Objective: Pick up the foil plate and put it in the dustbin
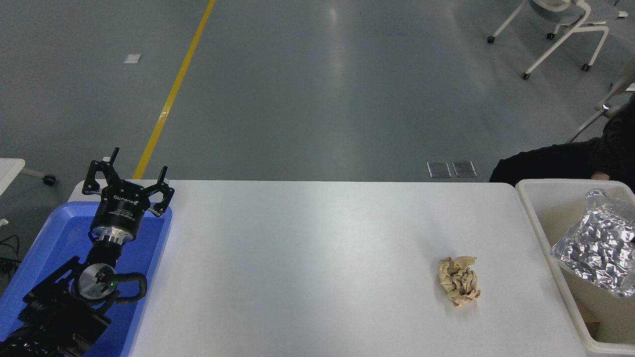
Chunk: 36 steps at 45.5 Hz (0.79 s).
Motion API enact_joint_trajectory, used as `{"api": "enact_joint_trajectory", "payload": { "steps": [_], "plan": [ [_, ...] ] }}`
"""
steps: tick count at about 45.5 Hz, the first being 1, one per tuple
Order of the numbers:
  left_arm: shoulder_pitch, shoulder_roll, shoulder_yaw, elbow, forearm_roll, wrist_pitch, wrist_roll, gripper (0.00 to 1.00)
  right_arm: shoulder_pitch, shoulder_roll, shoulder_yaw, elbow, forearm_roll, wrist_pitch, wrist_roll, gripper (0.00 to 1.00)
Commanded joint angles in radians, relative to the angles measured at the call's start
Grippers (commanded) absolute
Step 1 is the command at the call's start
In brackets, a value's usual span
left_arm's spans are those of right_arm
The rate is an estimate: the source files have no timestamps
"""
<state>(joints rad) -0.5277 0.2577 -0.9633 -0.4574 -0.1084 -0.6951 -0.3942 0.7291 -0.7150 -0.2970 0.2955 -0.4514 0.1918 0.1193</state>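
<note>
The foil plate [598, 245], a crumpled shiny silver tray, is at the far right inside the outline of the dustbin [533, 203], a cream-white bin standing off the table's right end. The foil covers part of the bin's left wall, and its right edge is cut off by the picture edge. I cannot tell whether it hangs above the opening or rests in the bin. No right gripper shows. My left gripper [130, 181] is parked at the lower left over the blue tray, open and empty.
A crumpled tan paper ball [459, 280] lies on the white table [307, 248] to the right of the middle. A blue tray [149, 258] sits at the table's left end under my left arm. A person's dark sleeve [560, 163] and hand [600, 176] are behind the bin.
</note>
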Motion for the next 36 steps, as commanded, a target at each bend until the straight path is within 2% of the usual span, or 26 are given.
{"api": "enact_joint_trajectory", "payload": {
  "steps": [1, 8, 11, 21, 28, 36],
  "plan": [
    [0.0, 0.0, 0.0, 0.0, -0.001, 0.0, 0.0, 1.0, -0.022, 0.002, 0.006, -0.03, 0.017, -0.011, -0.006, 1.0],
    [-0.001, 0.0, 0.0, -0.001, -0.001, 0.0, 0.001, 1.0, 0.022, -0.006, -0.082, -0.012, 0.008, -0.009, 0.006, 1.0],
    [-0.001, -0.002, 0.0, -0.001, 0.001, -0.001, 0.002, 1.0, 0.09, -0.044, -0.146, 0.034, 0.002, -0.005, 0.008, 1.0],
    [-0.003, -0.002, 0.0, -0.001, 0.003, -0.001, 0.005, 1.0, 0.592, -0.19, -0.512, 0.442, -0.046, 0.02, 0.006, 1.0],
    [-0.001, -0.002, 0.0, -0.001, 0.001, -0.001, 0.005, 1.0, 1.051, -0.166, -0.844, 0.738, -0.059, 0.152, 0.003, 1.0],
    [-0.001, 0.0, 0.0, -0.001, 0.001, -0.001, 0.005, 1.0, 1.374, -0.094, -0.909, 1.066, -0.049, 0.357, -0.006, 1.0]
  ]
}}
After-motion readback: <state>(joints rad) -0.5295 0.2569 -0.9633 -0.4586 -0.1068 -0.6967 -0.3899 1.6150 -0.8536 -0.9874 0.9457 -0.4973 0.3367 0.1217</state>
